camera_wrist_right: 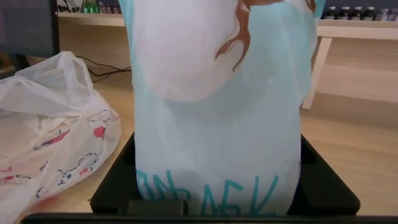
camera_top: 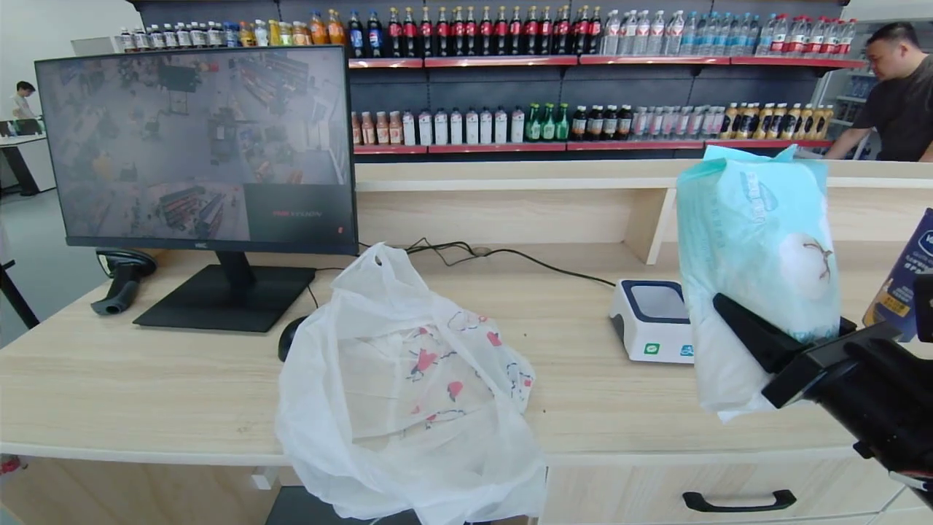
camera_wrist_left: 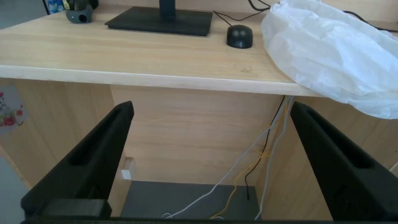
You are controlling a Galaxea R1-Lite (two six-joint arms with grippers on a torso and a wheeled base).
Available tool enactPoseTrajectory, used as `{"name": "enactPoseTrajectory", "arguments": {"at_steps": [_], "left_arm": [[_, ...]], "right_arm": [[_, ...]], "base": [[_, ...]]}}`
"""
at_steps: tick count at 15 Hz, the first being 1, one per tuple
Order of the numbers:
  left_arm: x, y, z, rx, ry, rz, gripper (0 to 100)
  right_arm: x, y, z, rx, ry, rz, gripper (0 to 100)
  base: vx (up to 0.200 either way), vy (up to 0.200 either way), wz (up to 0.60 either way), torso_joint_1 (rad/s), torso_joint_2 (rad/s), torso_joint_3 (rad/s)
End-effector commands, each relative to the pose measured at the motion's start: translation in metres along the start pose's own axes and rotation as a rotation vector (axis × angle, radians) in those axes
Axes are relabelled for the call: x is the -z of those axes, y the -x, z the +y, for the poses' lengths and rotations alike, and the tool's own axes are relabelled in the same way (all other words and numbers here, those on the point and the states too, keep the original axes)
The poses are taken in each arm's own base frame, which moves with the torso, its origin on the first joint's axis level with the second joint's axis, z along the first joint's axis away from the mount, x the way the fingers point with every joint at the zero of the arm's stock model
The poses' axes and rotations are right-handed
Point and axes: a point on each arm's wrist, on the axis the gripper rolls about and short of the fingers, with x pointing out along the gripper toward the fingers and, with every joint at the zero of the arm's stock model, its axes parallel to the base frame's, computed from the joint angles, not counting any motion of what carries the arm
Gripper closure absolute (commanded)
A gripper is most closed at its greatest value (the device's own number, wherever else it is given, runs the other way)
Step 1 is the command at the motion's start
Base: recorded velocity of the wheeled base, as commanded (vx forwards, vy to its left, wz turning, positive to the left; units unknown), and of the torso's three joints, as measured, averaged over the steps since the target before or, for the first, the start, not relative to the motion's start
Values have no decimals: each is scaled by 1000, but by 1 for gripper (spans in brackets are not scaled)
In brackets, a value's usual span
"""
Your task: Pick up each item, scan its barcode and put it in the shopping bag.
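Note:
My right gripper (camera_top: 791, 343) is shut on a tall light-blue and white soft pack (camera_top: 758, 270), held upright above the counter just right of the white barcode scanner (camera_top: 651, 319). In the right wrist view the pack (camera_wrist_right: 217, 118) sits between the black fingers (camera_wrist_right: 115, 183). The white shopping bag (camera_top: 408, 394) with red and black prints lies slumped at the counter's front edge, left of the pack; it is also in the wrist views (camera_wrist_right: 50, 124) (camera_wrist_left: 336, 50). My left gripper (camera_wrist_left: 208, 162) is open, held below the counter's front edge with nothing between its fingers.
A monitor (camera_top: 197, 146) on a stand, a black mouse (camera_top: 289, 337) and a handheld scanner (camera_top: 120, 281) occupy the counter's left. A blue box (camera_top: 902, 281) stands at the far right. A cable (camera_top: 503, 255) runs behind the bag. A raised ledge (camera_top: 510, 175) backs the counter.

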Motion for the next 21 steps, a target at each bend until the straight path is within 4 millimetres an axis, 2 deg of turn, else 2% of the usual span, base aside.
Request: {"name": "enactPoseTrajectory", "arguments": {"at_steps": [1,5,8,15,18,19,21], "left_arm": [[0,0,0,-1,1,-1,0],[0,0,0,-1,3,-1,0],[0,0,0,-1,1,-1,0],[0,0,0,-1,0,1,0],[0,0,0,-1,1,1,0],[0,0,0,-1,1,1,0],[0,0,0,-1,1,-1,0]], "right_arm": [[2,3,0,2,-2,7,100],[2,0,1,-14,-13,1,100],[1,1,1,-14,-13,-7,100],[-2,-12,2,-12,-21,-27,100],[4,-38,3,-6,-36,-17,100],[10,-56,0,10,-33,-14,100],[15,-80,-13,72,-21,-25,100]], "base": [[0,0,0,0,0,0],[150,0,0,-4,-2,4],[0,0,0,0,0,0],[0,0,0,0,0,0],[0,0,0,0,0,0],[0,0,0,0,0,0],[0,0,0,0,0,0]]}}
